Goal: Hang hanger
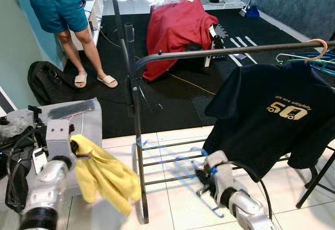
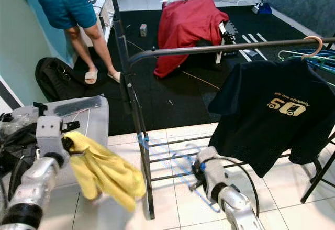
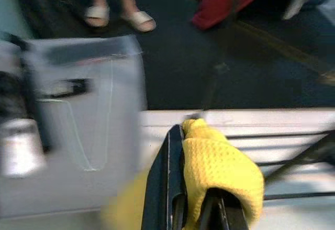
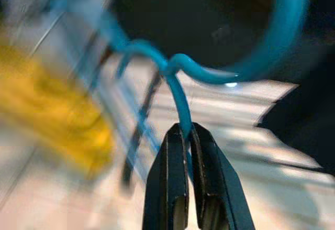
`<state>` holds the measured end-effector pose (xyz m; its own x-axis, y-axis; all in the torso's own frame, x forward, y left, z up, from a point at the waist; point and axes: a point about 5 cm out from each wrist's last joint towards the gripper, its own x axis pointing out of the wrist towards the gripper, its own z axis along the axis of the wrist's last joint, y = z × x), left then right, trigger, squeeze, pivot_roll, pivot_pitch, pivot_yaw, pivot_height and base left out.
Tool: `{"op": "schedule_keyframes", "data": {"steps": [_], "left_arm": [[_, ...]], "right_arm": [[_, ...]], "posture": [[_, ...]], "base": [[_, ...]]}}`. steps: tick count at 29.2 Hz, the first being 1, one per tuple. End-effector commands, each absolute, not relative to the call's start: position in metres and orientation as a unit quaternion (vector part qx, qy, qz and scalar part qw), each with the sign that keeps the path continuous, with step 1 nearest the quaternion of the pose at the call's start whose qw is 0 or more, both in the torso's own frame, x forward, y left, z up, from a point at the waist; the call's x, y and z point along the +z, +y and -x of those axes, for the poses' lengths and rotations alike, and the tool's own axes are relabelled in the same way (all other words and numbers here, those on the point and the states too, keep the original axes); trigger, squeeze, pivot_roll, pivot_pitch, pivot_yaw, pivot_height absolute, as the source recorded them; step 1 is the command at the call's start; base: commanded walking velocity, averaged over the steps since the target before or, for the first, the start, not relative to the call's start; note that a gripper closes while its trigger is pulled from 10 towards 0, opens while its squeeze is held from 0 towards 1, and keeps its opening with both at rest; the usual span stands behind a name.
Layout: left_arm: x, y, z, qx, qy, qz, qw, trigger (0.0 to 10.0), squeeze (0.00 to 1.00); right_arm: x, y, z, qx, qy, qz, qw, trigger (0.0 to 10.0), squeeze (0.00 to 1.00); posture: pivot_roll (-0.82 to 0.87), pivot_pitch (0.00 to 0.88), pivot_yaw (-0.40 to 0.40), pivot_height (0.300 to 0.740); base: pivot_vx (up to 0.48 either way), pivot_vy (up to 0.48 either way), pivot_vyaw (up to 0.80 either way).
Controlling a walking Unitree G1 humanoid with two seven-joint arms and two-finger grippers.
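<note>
On the right, before the black clothes rack (image 1: 137,135), the right gripper (image 4: 184,135) has its jaws pinched on the neck of a blue wire hanger (image 4: 180,96), well above the floor. On the left, the left gripper (image 3: 191,135) clamps a yellow waffle cloth (image 1: 104,175). A black T-shirt (image 1: 272,117) hangs from the rail; a person (image 1: 65,15) stands far left.

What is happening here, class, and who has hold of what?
A humanoid robot stands at a clothes rail, preparing to hang laundry. Its left pincer is shut on a yellow garment, held low beside the rail's post. Its right pincer grips a blue wire hanger just below the hook, well above the rack's lower bars. A black T-shirt already hangs on the rail. A person stands behind on the dark carpet.
</note>
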<state>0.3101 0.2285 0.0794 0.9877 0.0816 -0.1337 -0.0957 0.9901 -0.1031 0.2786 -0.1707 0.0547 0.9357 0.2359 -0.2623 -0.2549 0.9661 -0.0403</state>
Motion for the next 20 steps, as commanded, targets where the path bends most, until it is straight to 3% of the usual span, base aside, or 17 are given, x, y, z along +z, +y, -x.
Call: {"op": "schedule_keyframes", "data": {"steps": [1, 10, 13, 20], "left_arm": [[0.077, 0.222, -0.309, 0.052, 0.083, 0.054, 0.994, 10.0, 0.0], [0.09, 0.206, -0.316, 0.046, 0.081, 0.043, 0.995, 10.0, 0.0], [0.115, 0.186, -0.319, -0.034, 0.02, 0.037, 0.999, 10.0, 0.0], [0.127, 0.168, -0.316, -0.088, -0.001, -0.054, 0.995, 10.0, 0.0]], "right_arm": [[0.073, -0.191, -0.291, 0.029, 0.095, 0.016, 0.995, 10.0, 0.0], [0.11, -0.204, -0.315, -0.021, 0.058, 0.058, 0.996, 10.0, 0.0], [0.157, -0.206, -0.34, 0.0, 0.018, 0.091, 0.996, 10.0, 0.0], [0.188, -0.207, -0.361, -0.004, -0.003, 0.091, 0.996, 10.0, 0.0]], "posture": [[-0.08, 0.068, 0.01, 0.74], [-0.09, 0.084, 0.017, 0.74], [-0.09, 0.098, 0.017, 0.74], [-0.08, 0.11, 0.017, 0.74]], "base": [[0.0, 0.0, 0.0], [0.0, 0.0, 0.0], [0.0, 0.0, 0.0], [0.0, 0.0, 0.0]]}}
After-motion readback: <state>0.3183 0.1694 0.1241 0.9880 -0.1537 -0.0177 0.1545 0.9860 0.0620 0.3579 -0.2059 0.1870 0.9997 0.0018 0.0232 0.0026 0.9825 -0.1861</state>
